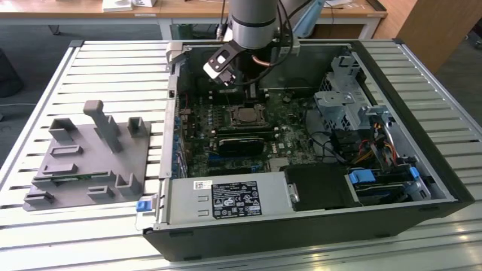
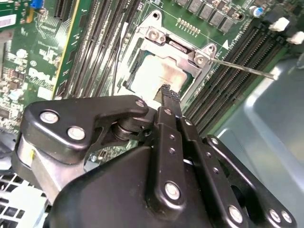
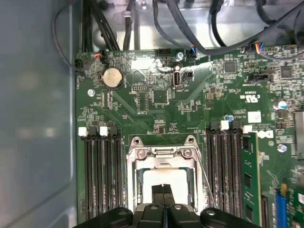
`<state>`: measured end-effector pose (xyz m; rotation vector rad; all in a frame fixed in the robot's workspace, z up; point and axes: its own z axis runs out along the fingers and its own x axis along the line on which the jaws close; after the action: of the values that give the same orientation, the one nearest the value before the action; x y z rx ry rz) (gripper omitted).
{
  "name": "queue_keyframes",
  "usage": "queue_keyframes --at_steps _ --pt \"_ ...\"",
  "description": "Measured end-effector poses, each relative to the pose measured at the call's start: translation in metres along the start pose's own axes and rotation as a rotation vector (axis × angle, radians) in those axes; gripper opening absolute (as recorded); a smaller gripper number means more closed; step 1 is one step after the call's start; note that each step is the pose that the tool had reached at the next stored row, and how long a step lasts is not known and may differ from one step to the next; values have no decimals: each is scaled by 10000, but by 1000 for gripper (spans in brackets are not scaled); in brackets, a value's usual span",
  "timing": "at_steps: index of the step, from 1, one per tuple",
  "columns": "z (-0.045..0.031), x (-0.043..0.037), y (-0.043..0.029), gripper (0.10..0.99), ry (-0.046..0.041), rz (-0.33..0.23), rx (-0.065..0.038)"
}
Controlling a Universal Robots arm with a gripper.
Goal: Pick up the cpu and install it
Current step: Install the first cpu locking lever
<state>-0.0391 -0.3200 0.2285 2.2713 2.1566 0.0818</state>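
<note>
Cpu (image 3: pixel 164 176) sits in socket (image 3: pixel 164 153); pincer (image 3: pixel 164 188) pinched closed, empty, tips just over it. I judge seating step nearly done; any press must be light and square.

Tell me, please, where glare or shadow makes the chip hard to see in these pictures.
First wrist view: glare washes the chip nearly white. Second wrist view: it is bright too, the dark gripper overlapping its edge. Exterior view: the case interior is shaded, the chip dull grey.
</note>
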Motion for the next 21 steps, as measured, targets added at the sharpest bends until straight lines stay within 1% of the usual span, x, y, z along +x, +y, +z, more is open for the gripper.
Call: queue_keyframes --at_steps 4,8,13,21 --pt "-118 4 4 106 -2 -1 -10" --pt "-198 6 7 106 -3 0 -11" --pt "-263 8 10 106 -2 0 -10" --pt "-325 10 13 106 -2 0 -11"
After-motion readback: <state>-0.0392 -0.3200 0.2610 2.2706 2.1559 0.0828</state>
